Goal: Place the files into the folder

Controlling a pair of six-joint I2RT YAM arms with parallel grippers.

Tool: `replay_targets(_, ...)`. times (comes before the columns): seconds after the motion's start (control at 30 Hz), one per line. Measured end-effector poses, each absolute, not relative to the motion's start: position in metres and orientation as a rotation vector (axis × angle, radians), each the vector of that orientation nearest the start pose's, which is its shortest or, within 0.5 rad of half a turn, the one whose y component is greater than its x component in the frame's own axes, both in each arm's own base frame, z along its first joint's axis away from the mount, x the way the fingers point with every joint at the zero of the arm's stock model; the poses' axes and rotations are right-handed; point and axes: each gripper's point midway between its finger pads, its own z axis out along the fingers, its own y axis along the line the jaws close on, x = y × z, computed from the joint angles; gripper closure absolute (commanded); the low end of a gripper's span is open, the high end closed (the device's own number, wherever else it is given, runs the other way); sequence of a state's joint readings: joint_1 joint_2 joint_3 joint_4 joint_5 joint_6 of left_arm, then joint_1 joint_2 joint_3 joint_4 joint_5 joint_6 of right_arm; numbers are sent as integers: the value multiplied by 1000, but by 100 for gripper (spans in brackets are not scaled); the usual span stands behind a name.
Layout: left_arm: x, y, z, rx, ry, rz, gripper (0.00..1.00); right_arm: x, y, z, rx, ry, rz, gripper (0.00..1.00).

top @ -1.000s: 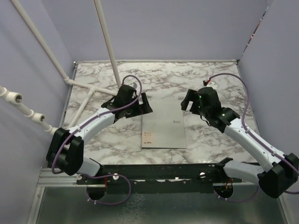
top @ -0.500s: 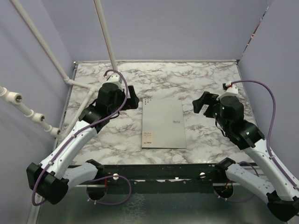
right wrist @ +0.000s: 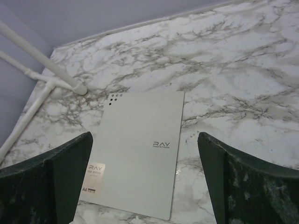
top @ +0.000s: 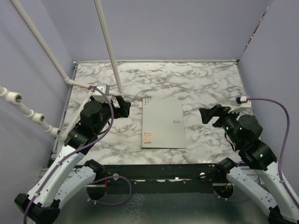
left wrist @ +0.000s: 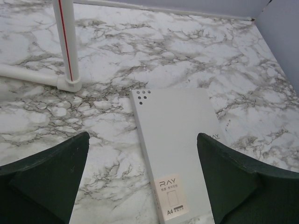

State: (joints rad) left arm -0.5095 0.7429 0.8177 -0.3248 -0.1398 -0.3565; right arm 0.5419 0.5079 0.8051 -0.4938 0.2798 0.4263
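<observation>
Now: folder (top: pixel 163 122) closed, flat mid-bench (top: pixel 201 84) toward near edge; left gripper (top: pixel 123 107) and right gripper (top: pixel 208 115) both spread, clear of it.

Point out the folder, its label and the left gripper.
folder (top: pixel 164 119): top view, middle of its grey cover.
label (left wrist: pixel 171 198): left wrist view, middle of the reddish sticker.
left gripper (top: pixel 123 106): top view, between its open fingertips.

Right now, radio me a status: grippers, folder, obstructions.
Left gripper open, right gripper open. Folder closed, flat on table. No files visible. White pole near left gripper.
</observation>
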Motion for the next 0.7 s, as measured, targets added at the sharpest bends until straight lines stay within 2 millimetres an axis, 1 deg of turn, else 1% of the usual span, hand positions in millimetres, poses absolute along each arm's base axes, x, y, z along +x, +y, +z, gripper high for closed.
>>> replay_targets(0.1, 263, -131, 281, 24, 1798, -476, 1, 220, 95, 293, 107, 1744, 470, 0)
replay_targets(0.2, 264, -128, 284, 14, 1781, -466, 1, 221, 96, 294, 108, 1739, 472, 0)
replay_targets(0.47, 269, -127, 277, 12, 1799, -440, 1, 226, 98, 289, 108, 1760, 459, 0)
replay_targets(0.7, 269, -128, 276, 15, 1803, -438, 1, 224, 94, 292, 116, 1745, 450, 0)
